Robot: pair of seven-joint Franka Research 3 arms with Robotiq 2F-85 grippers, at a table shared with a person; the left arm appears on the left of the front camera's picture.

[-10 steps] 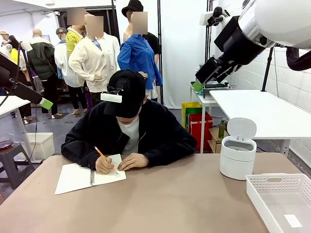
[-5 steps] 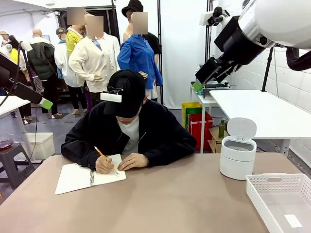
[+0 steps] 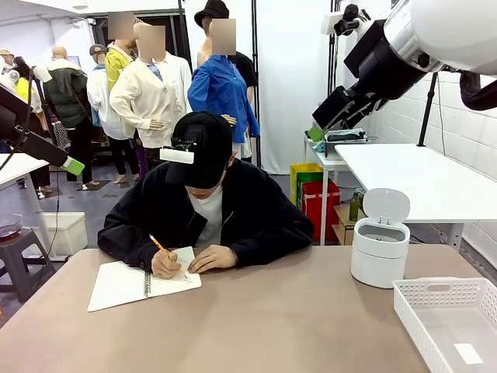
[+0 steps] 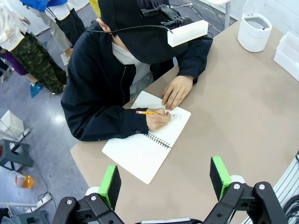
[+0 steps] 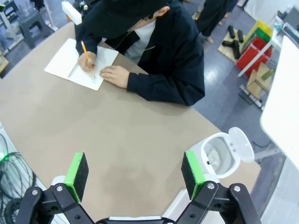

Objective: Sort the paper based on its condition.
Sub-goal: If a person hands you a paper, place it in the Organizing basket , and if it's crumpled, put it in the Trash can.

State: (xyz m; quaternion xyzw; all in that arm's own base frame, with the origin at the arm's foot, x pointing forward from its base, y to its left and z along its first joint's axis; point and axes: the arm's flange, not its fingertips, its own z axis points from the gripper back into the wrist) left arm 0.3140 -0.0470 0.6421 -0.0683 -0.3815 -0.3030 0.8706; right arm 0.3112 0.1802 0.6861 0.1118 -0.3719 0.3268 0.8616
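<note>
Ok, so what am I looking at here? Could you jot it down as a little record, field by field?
Person: seated at the far side of the table, writing
Notebook: spiral-bound, open flat before the person
Writing hand: holds an orange pencil on the page
Other hand: resting at the notebook's edge
Bin: white, lid up, on the robot's right
Basket: white, at the near right corner
Left gripper: open, holding nothing, above the table
Right gripper: open, holding nothing, above the table
</note>
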